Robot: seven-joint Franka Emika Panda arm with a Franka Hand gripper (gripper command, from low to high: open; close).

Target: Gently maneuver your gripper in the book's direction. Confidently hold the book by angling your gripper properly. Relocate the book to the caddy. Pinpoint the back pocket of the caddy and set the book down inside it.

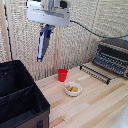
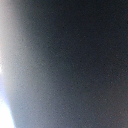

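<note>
Exterior view first: the claw (image 1: 46, 25) hangs high above the table (image 1: 95, 100), its white body near the upper edge of the picture, and it is clamped on the book (image 1: 43, 43), which dangles from it as a thin dark blue slab, tilted a little off vertical with its lower end swung toward the exterior view's left. Down below the claw and off to the exterior view's left sits the caddy (image 1: 20, 97), black, open-topped, with a divider crossing its inside; the book is well clear above its rim. Below the claw on the other side stand a red cup (image 1: 62, 74) and, just beside it, a white bowl (image 1: 73, 89) with something yellow in it. Far off to the exterior view's right is a dark toaster oven (image 1: 112, 56) with its rack (image 1: 95, 73) lying in front. Wrist view gives nothing but a dark blue-grey blur with a pale glow at one edge.
</note>
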